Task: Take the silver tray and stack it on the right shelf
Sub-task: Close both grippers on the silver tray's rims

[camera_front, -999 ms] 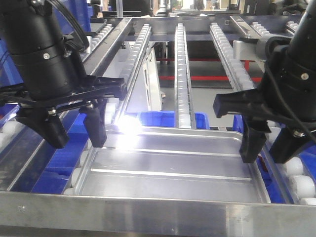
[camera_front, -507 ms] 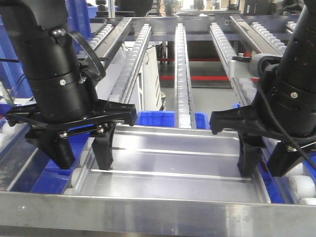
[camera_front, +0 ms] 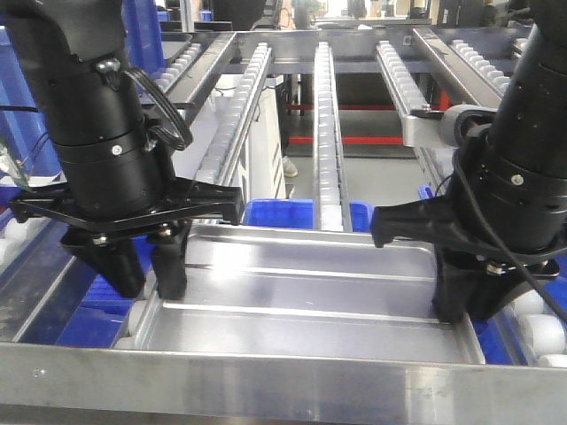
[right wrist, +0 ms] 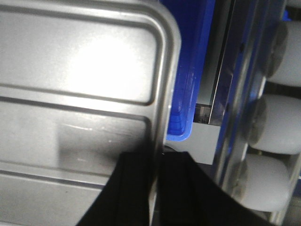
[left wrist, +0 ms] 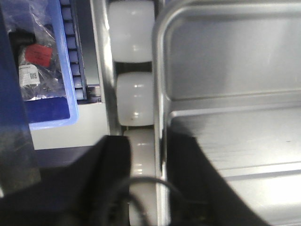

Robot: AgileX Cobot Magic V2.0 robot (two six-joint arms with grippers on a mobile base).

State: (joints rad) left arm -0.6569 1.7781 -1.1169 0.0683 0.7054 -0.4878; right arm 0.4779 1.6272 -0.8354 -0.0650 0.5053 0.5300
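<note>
The silver tray (camera_front: 301, 292) lies flat on a roller rack level just behind a steel front rail, its two ridges running left to right. My left gripper (camera_front: 146, 274) straddles the tray's left rim. In the left wrist view (left wrist: 148, 157) one finger is inside the silver tray (left wrist: 235, 70), and the other stands outside a white roller, with a gap left. My right gripper (camera_front: 465, 301) is at the right rim. In the right wrist view (right wrist: 157, 174) its fingers are pressed on either side of the rim of the silver tray (right wrist: 80, 70). The right shelf is out of view.
A broad steel front rail (camera_front: 266, 381) crosses the near edge. Three narrow roller tracks (camera_front: 326, 106) slope away above the tray. Blue bins (camera_front: 279, 212) sit behind and below. White rollers (left wrist: 134, 99) (right wrist: 277, 122) flank both rims. A blue bin with bagged parts (left wrist: 42, 61) is at left.
Both grippers have come down onto the tray's side rims. The right fingers closed on the right rim; the left fingers narrowed around the left rim. The tray has not moved.
</note>
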